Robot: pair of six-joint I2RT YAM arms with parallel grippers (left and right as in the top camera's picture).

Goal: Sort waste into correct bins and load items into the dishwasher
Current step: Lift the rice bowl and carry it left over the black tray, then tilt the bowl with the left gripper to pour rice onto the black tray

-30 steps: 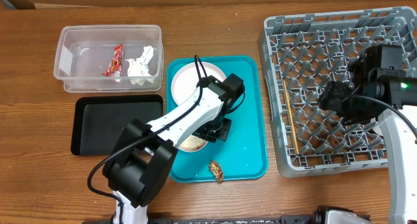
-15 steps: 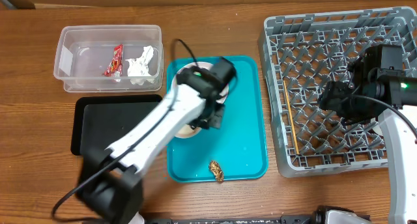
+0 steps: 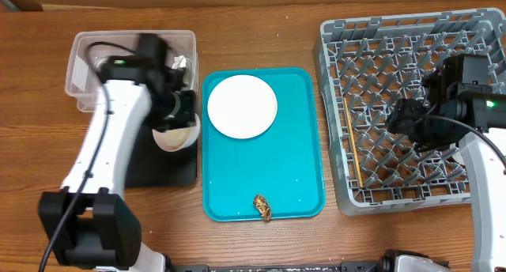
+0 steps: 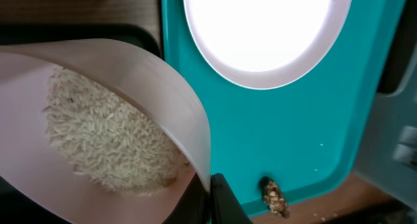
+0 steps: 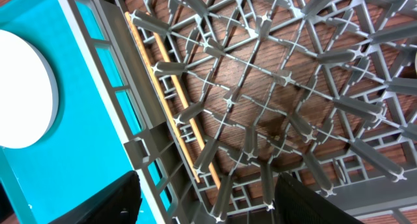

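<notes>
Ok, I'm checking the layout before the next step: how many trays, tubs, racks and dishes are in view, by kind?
Trays: 2 (teal serving tray, black tray)
Tubs: 1 (clear tub)
Racks: 1 (grey dish rack)
Dishes: 2 (white plate, bowl of rice)
Total: 6

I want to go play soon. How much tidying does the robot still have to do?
Done: chopsticks lie in the grey rack. In hand: the left hand holds a bowl of rice above the black tray. Left: the white plate and brown lump sit on the teal tray.
</notes>
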